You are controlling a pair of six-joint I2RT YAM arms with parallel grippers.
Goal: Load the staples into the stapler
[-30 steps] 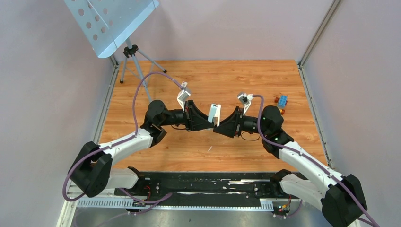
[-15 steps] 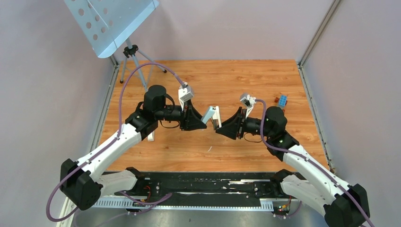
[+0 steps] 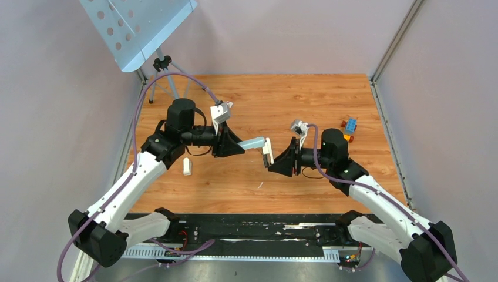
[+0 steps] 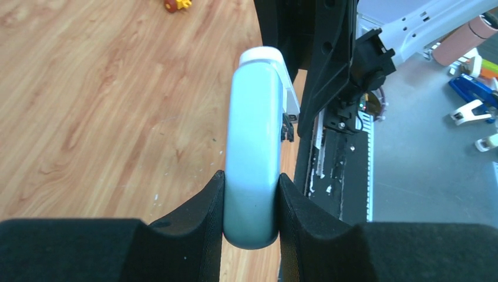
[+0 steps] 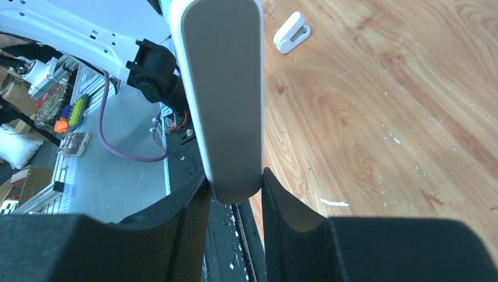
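Observation:
The stapler hangs above the middle of the table, hinged open and held at both ends. My left gripper is shut on its pale grey-blue top, which lies nearly level. My right gripper is shut on its white base, which stands steeply. In the left wrist view the blue top is pinched between the fingers of the left gripper. In the right wrist view the base's grey underside sits between the fingers of the right gripper. The staples are not in view.
A small white object lies on the wooden table left of centre; it also shows in the right wrist view. A colourful toy-brick block sits at the right. A tripod with a perforated metal plate stands at the back left.
My left arm has pulled back to the left and tilted the blue top further, opening the stapler wide. My right gripper moved slightly down. The white object came into view.

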